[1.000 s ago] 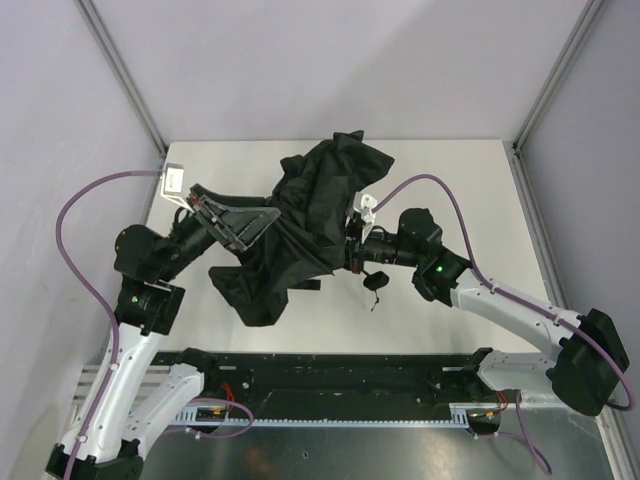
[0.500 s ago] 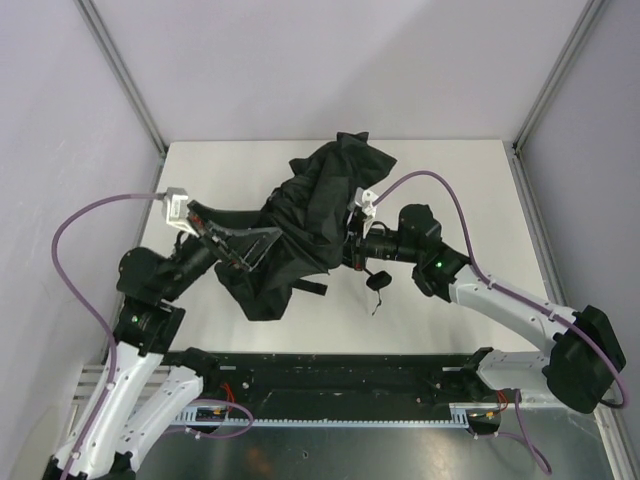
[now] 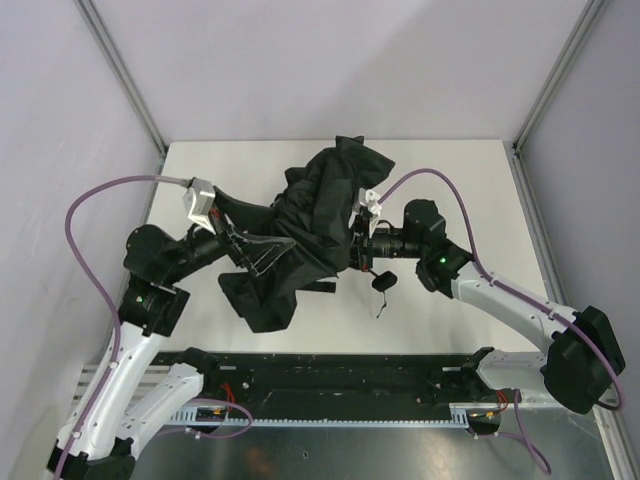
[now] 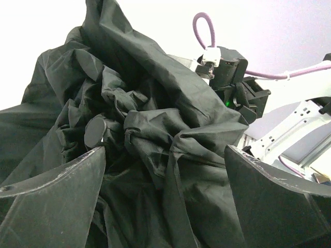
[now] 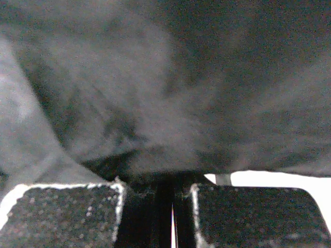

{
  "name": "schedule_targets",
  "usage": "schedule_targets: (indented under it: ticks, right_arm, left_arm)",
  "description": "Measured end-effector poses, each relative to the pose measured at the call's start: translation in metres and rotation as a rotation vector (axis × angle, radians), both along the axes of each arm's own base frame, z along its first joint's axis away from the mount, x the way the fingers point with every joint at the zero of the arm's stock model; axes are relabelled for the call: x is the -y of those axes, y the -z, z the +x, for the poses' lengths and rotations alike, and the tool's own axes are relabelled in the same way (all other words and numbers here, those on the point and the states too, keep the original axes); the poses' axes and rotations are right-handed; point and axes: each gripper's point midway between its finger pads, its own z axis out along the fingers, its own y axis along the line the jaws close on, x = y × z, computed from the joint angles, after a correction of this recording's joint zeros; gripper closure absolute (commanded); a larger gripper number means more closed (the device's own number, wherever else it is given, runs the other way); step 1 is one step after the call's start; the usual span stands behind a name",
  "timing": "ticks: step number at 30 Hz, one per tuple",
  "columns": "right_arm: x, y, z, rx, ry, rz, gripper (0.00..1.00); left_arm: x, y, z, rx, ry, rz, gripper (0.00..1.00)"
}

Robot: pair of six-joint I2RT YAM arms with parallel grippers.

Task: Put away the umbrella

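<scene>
The umbrella (image 3: 315,205) is held up by my right gripper as a crumpled bundle of black fabric over the middle of the white table (image 3: 460,180). Its small knob and wrist strap (image 3: 382,284) hang free just right of the canopy. My left gripper (image 3: 275,255) is open, with its jaws spread over the canopy's left side. In the left wrist view the fabric (image 4: 155,129) bunches between the wide fingers (image 4: 57,191), and a small round black cap (image 4: 94,132) shows. My right gripper (image 3: 350,250) is shut on the umbrella's right edge. In the right wrist view its pads (image 5: 67,214) pinch a thin dark part under the fabric (image 5: 170,77).
Grey walls with metal corner posts (image 3: 125,75) close in the table on three sides. A black rail (image 3: 330,375) runs along the near edge between the arm bases. Purple cables (image 3: 85,215) loop off both wrists.
My left gripper has swung right and down, further onto the canopy, staying open. The fabric's lower left flap has shifted slightly. My right gripper has stayed shut in nearly the same place.
</scene>
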Motion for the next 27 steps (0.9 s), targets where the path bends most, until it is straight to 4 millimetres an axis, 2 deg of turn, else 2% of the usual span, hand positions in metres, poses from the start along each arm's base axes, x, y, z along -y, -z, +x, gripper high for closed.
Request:
schedule_targets:
  ticks: [7, 17, 19, 21, 27]
  right_arm:
    - [0.002, 0.003, 0.002, -0.012, 0.007, -0.010, 1.00]
    - [0.003, -0.007, -0.002, -0.014, 0.010, -0.014, 1.00]
    - [0.002, -0.010, -0.009, 0.000, -0.012, -0.010, 1.00]
    - [-0.003, -0.017, -0.031, 0.024, -0.089, 0.001, 1.00]
    - [-0.005, -0.023, -0.039, 0.035, -0.128, 0.015, 1.00]
  left_arm:
    - [0.006, 0.003, 0.005, -0.007, 0.032, 0.012, 0.01]
    - [0.004, -0.003, 0.010, 0.034, 0.012, 0.031, 0.01]
    - [-0.001, -0.003, 0.015, 0.026, -0.032, 0.027, 0.00]
    - [-0.009, -0.007, 0.023, 0.029, -0.115, 0.012, 0.01]
    - [-0.012, -0.009, 0.019, 0.034, -0.124, 0.004, 0.00]
